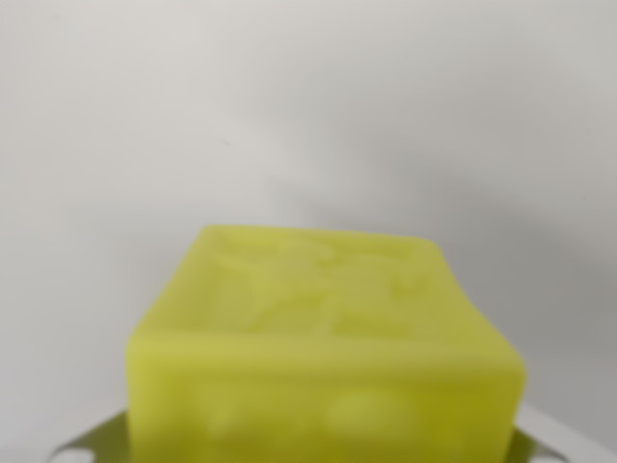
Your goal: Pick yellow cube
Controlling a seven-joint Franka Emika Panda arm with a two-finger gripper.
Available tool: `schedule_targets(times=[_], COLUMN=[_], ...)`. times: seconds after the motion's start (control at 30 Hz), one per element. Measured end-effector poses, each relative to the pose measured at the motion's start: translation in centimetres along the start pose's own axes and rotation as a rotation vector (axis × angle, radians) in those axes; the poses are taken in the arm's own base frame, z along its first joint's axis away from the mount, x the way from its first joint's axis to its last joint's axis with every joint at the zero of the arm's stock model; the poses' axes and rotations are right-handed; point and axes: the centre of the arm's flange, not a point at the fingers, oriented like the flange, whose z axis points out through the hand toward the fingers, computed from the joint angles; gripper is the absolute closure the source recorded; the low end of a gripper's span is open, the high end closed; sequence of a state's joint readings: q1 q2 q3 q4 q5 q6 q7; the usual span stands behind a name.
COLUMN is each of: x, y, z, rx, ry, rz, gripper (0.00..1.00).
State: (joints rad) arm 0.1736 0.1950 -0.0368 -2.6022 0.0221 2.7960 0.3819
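Seemingly yellow cube (pixel 323 352) blurred, filling near frame over pale tabletop (pixel 289 116); gripper state cannot be told; lift unconfirmed.

No legible text — only blur

Setting looked like a bare lab or test bench, though little showed it. A plain, pale grey-white surface (pixel 308 106) filled everything beyond the jaws, unmarked and with only soft shadows on it. Nothing homely or shop-like was in view, and the blurred close-up gave no further clue to the room.
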Motion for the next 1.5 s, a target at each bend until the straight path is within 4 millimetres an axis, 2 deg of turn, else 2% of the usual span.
schedule_targets(times=[1.5], x=[0.0], y=[0.0], z=[-11.3], rx=[0.0], ry=[-0.001], rz=[0.0], gripper=[1.0])
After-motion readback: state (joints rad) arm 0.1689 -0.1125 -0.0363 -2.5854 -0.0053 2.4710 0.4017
